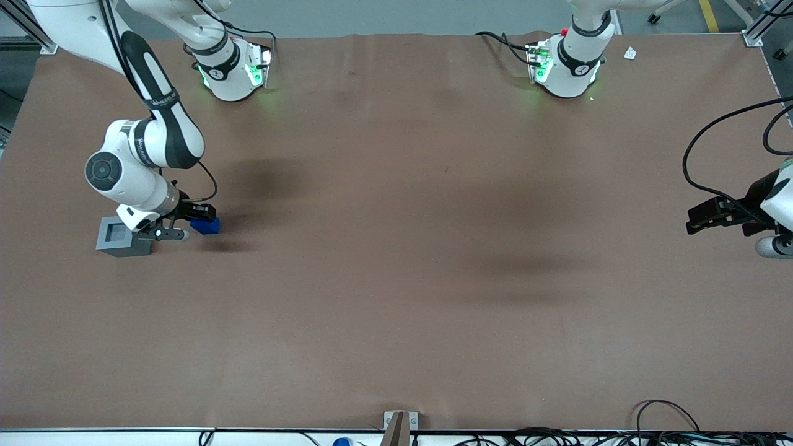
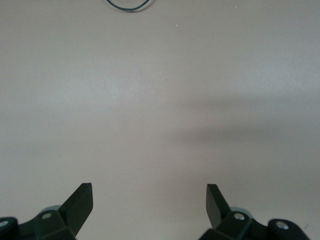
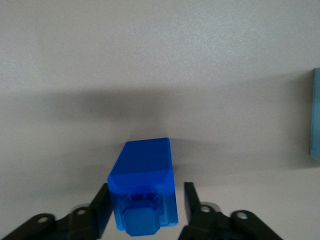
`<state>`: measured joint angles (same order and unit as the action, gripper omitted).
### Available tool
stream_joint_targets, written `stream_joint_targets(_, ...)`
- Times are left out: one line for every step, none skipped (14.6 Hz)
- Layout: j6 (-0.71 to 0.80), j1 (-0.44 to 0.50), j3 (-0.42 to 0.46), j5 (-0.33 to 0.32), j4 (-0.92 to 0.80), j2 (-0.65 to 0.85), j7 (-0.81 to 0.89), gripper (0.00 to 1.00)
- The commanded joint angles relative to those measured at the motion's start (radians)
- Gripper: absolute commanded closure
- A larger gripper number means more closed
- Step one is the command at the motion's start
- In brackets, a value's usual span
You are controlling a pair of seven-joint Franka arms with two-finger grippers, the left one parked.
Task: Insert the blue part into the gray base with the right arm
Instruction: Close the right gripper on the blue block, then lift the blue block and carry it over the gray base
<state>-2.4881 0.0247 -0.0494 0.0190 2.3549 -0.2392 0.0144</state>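
pincer (image 1: 199, 218) at blue part (image 1: 206, 226); gray base (image 1: 122, 237) just beside, recess uncovered.

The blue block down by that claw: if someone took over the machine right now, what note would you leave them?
Gripper: low over the table, fingers closed on the blue block.
Blue block: held above the table beside the gray cube, not touching it.
Gray cube: on the table, square recess in its top empty.
Done: the approach, grip and lift.
Left: move over the cube, push the block in.
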Motion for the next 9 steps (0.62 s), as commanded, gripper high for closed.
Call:
stream_joint_targets(-0.005, -0.028, 0.005, -0.008, 0.009, 0.015, -0.004, 0.75)
stream_joint_targets(-0.002, -0.029, 0.005, -0.008, 0.006, 0.017, -0.004, 0.81)
stream_joint_targets(0.006, -0.032, 0.003, -0.008, 0.000, 0.023, -0.004, 0.85)
stream_joint_targets(0.032, -0.035, 0.003, -0.008, -0.015, 0.032, -0.004, 0.85)
stream_joint_targets(0.072, -0.037, 0.000, -0.008, -0.041, 0.035, -0.005, 0.86)
stream_joint_targets(0.125, -0.046, -0.001, -0.008, -0.078, 0.041, -0.005, 0.86)
stream_joint_targets(0.180, -0.070, -0.001, -0.010, -0.118, 0.044, -0.007, 0.86)
stream_joint_targets(0.233, -0.087, 0.000, -0.010, -0.159, 0.044, -0.022, 0.86)
stream_joint_targets(0.285, -0.107, 0.000, -0.010, -0.204, 0.044, -0.060, 0.86)
